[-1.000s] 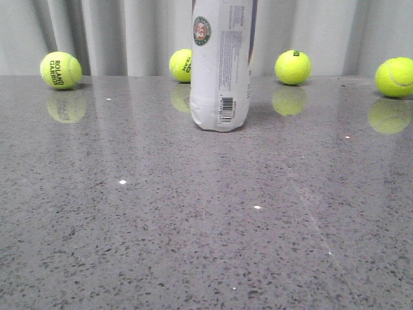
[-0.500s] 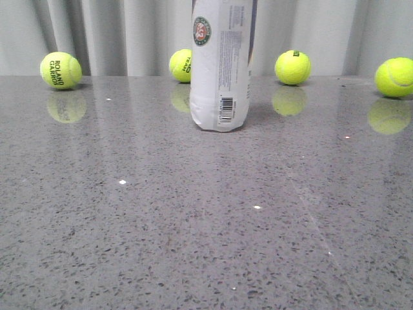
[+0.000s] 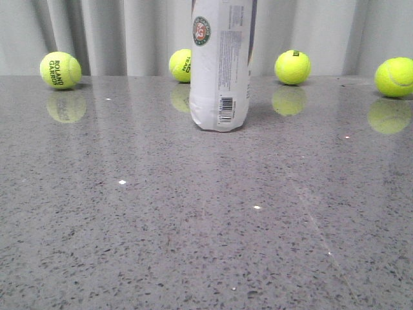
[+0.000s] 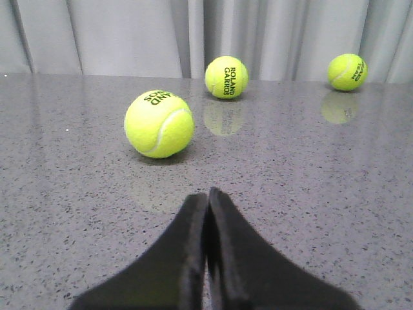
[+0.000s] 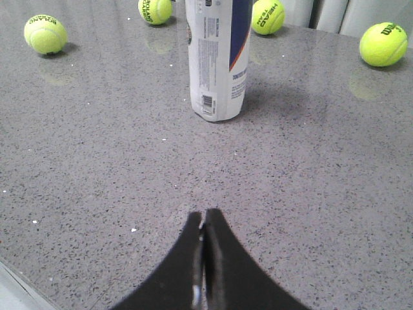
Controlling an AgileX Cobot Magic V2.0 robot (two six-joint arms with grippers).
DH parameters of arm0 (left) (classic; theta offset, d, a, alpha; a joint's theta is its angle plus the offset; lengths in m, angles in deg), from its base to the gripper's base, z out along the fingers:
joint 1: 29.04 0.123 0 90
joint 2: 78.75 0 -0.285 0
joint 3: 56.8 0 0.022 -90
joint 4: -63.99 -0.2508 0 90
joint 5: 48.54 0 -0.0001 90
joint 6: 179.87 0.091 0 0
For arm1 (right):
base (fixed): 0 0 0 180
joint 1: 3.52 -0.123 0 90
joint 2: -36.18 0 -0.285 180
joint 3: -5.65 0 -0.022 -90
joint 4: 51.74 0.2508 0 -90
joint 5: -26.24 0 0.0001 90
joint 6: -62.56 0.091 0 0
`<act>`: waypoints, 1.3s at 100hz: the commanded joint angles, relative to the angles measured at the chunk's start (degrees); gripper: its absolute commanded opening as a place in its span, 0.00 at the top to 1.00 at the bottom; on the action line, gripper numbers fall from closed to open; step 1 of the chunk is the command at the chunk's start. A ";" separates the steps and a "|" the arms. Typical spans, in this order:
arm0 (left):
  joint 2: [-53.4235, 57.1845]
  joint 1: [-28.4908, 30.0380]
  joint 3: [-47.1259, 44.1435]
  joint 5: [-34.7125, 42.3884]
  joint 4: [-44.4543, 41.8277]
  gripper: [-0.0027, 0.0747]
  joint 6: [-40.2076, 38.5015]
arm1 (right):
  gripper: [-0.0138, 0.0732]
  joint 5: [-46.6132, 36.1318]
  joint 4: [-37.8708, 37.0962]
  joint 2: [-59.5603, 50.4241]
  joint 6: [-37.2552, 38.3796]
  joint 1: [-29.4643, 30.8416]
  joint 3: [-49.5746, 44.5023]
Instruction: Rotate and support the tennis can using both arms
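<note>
- The tall tennis can (image 3: 221,64), a clear-plastic tube wrapped in a white label with a round logo and barcode, stands upright on the speckled grey stone table (image 3: 193,226), roughly mid-table toward the back. Its top is cut off in the front view, so no idea about the lid.
- From the right wrist view you can see a navy patch and orange stripe on the label's other side.
- Yellow tennis balls (image 3: 60,70) are scattered along the back edge by the pale curtain (image 3: 116,32), all apart from the can.
- Left gripper (image 4: 207,197): black angular fingers pressed together, nothing in them, pointing at a loose ball, with the can out of its view.
- Right gripper (image 5: 204,219): same deal, fingers closed up and empty, facing the can but well short of it.
- My guess on handling: thin plastic tube, fairly light, stiff enough but it'll dent if squeezed hard, and that glossy label looks slippery. It's tall with a narrow base, so it would tip easily.
- I'd grab around the lower-middle body with one arm and steady the upper part with the other. Both jaws need to open first.
</note>
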 commanded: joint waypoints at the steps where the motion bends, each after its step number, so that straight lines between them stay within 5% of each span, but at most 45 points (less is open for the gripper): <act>1: 1.92 0.07 -2.58 4.30 0.56 0.99 -0.62 | 0.92 -4.50 -0.41 0.57 -0.37 0.25 1.28; 75: 1.92 0.07 -2.58 4.30 0.56 0.99 -0.62 | 0.92 -5.19 -2.12 0.63 -0.37 0.25 0.69; 108: 1.92 0.07 -2.58 4.30 0.56 0.99 -0.62 | 0.92 -36.51 -3.24 0.47 -0.26 5.37 -12.51; 130: 1.92 0.07 -2.58 4.30 0.56 0.99 -0.62 | 0.92 -42.33 -3.24 -1.37 -0.03 15.85 -18.02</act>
